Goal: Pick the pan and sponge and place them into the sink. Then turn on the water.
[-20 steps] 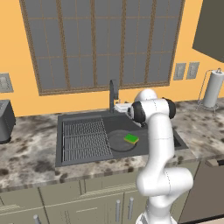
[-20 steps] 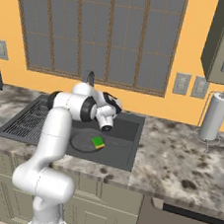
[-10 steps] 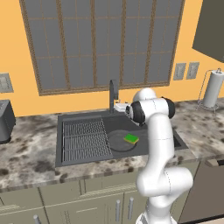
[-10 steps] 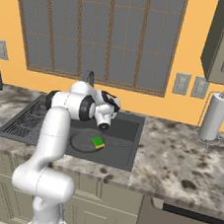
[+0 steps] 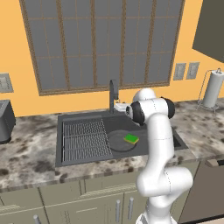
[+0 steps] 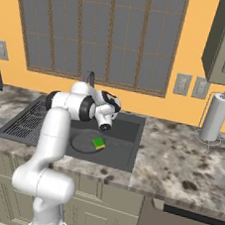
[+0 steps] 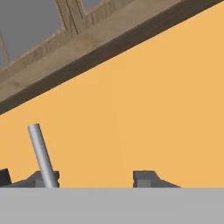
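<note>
In the left base view, the white arm is bending over the sink, which is sitting low in the speckled bench. The tool is reaching toward the back of the sink, right beside the dark faucet. I cannot tell here how wide its tips are standing. The pan is lying in the sink, below the tool and a bit nearer to the camera. The sponge is lying on the pan, green side up. The ribbed rack is sitting in the other half of the sink, off to the tool's side.

In the right base view, the tool is pointing toward the back wall and hanging over the sink. The pan is lying under it, and the sponge is lying on the pan's edge, almost straight below the tool. The faucet is poking up behind the arm. A paper towel roll is standing on the bench, far off to the side.

In the hand view, the two dark finger tips are standing apart with a gap between them. They are not pinching anything. A thin grey rod is standing just by one tip. The orange wall and a wooden window frame are ahead.
</note>
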{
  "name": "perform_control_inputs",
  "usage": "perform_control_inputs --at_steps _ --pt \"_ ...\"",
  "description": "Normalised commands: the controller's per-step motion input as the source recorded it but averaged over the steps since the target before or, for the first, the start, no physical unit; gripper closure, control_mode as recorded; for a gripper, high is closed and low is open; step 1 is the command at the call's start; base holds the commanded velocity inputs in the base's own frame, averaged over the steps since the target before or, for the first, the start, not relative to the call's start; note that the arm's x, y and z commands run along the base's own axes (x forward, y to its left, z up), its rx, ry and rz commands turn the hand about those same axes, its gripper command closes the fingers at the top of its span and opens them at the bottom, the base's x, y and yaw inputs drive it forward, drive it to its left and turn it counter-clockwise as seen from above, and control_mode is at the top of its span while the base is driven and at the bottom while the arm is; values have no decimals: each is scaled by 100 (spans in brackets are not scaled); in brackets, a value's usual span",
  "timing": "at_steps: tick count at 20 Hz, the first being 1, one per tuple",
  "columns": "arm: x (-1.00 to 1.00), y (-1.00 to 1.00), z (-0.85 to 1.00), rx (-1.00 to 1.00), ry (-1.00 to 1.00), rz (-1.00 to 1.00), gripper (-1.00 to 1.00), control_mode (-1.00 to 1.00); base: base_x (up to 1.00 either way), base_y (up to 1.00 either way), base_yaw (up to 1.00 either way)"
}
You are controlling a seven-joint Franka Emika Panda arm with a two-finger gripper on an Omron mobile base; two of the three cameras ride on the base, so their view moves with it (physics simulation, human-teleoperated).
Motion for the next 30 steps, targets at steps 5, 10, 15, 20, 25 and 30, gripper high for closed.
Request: perform_control_inputs --at_steps 5,10,15,20,25,30 --pt "44 17 -3 2 -3 2 100 -100 0 0 0" --pt "47 15 -5 1 0 1 100 -100 0 0 0" --pt "40 -7 -4 0 10 -2 100 -100 0 0 0" --pt "34 -16 -7 1 12 -2 100 -100 0 0 0" --pt "5 -39 -3 4 8 0 100 -100 0 0 0" --pt "0 -48 -11 6 5 1 100 -100 0 0 0"
